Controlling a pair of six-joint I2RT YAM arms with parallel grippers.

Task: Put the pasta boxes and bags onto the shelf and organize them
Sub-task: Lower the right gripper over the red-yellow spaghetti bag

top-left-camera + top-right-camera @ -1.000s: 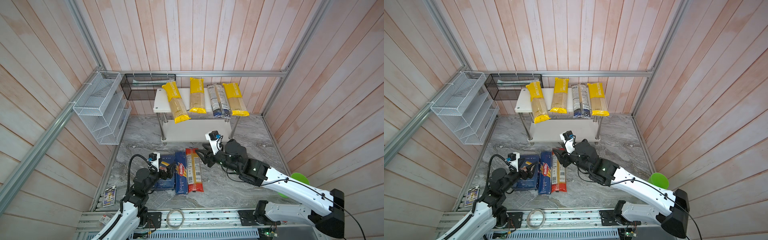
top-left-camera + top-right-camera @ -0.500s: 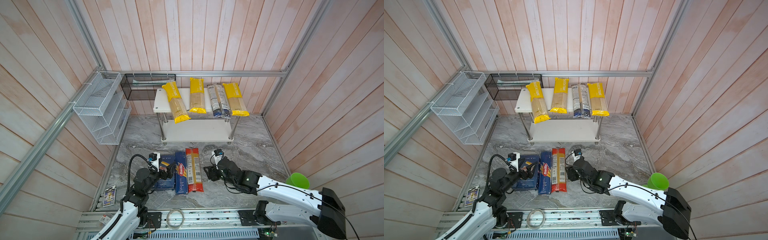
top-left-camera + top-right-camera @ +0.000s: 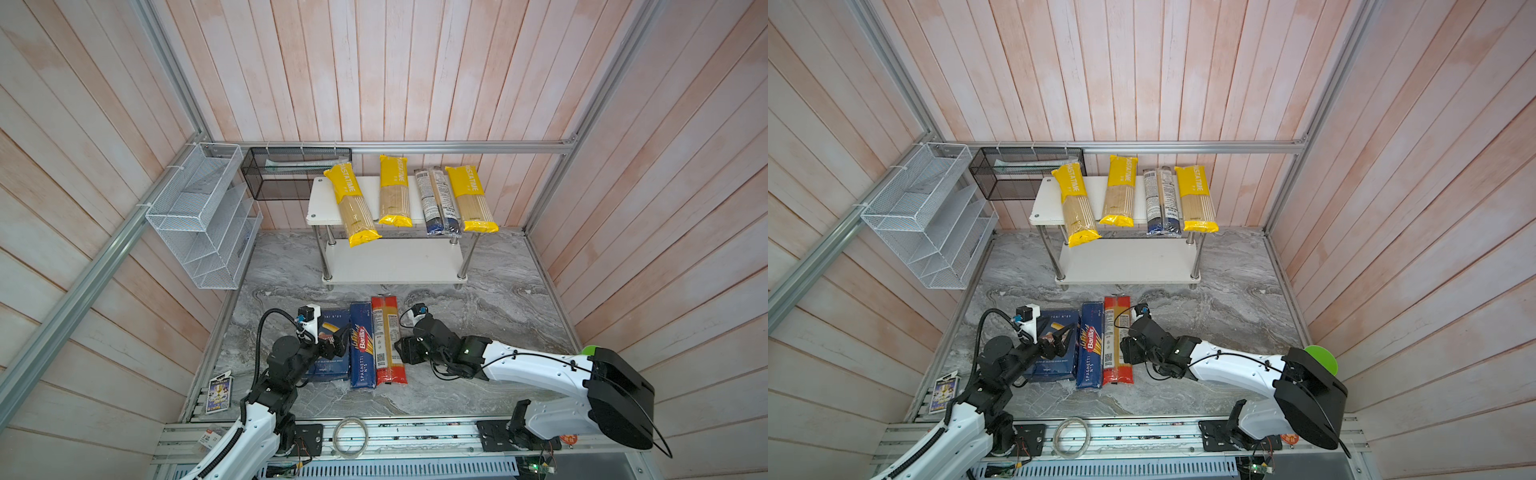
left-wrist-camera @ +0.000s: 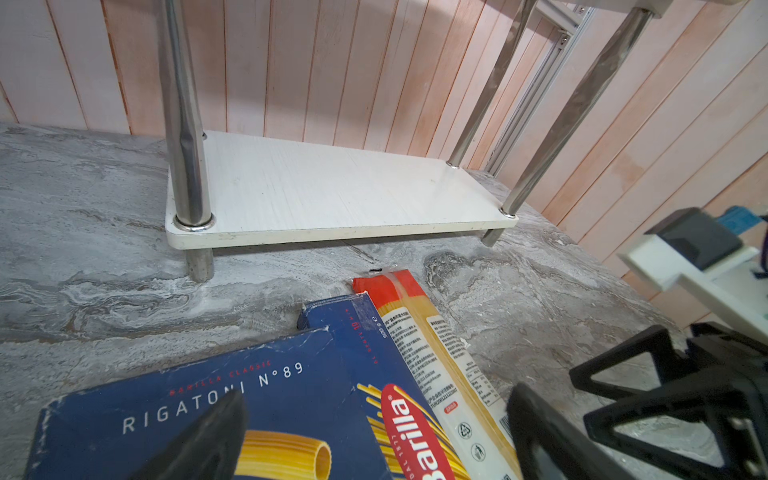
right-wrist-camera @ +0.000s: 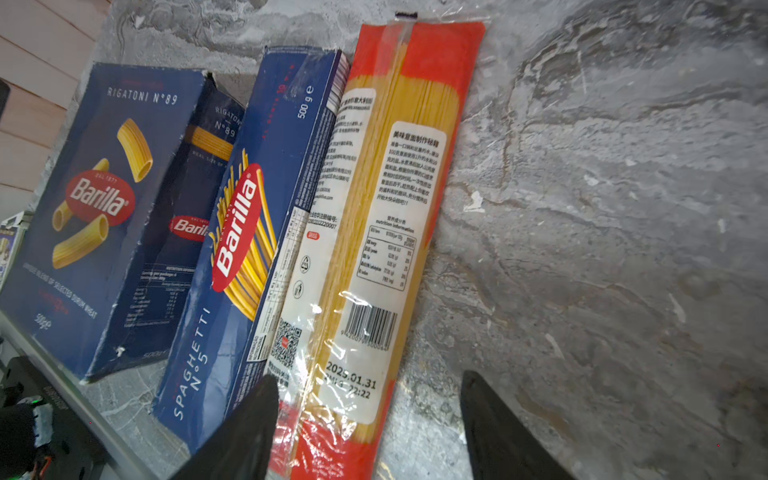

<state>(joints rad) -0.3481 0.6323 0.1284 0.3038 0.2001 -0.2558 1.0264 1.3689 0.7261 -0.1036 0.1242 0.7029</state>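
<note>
Right pincer (image 5: 368,386): released. Jaws stand wide, one on each side of the near end of the red-ended spaghetti bag (image 5: 390,208), low over it. Neither finger seems to press the film.
Why so wide: judged as set to take the slim bag across its width.
Left pincer (image 4: 374,415): released, empty, hanging over the rigatoni box (image 4: 199,407). Probably waiting its turn.
Shelf (image 3: 322,199): landmark for everything below. Its lower tier is bare.
On the shelf's top tier: three yellow PASTATIME bags (image 3: 395,191) and a dark blue and clear bag (image 3: 438,201), side by side, laid front to back. They are longer than the tier is deep, so their ends overhang the front edge.
Skewed yellow bag (image 3: 353,203): the one at the shelf end nearest the black mesh basket (image 3: 291,174). It lies crooked and overhangs most.
In front of the shelf, on the marble top (image 3: 498,299): rigatoni box, spaghetti box (image 5: 249,232) and red-ended bag in a row, sides touching, long axes pointing at the shelf.
Step in hand: pickup of the red-ended bag, grip not closed.
Left to do: three items off the shelf.
Risk: the spaghetti box touches the bag, so the inner finger may catch the carton.
</note>
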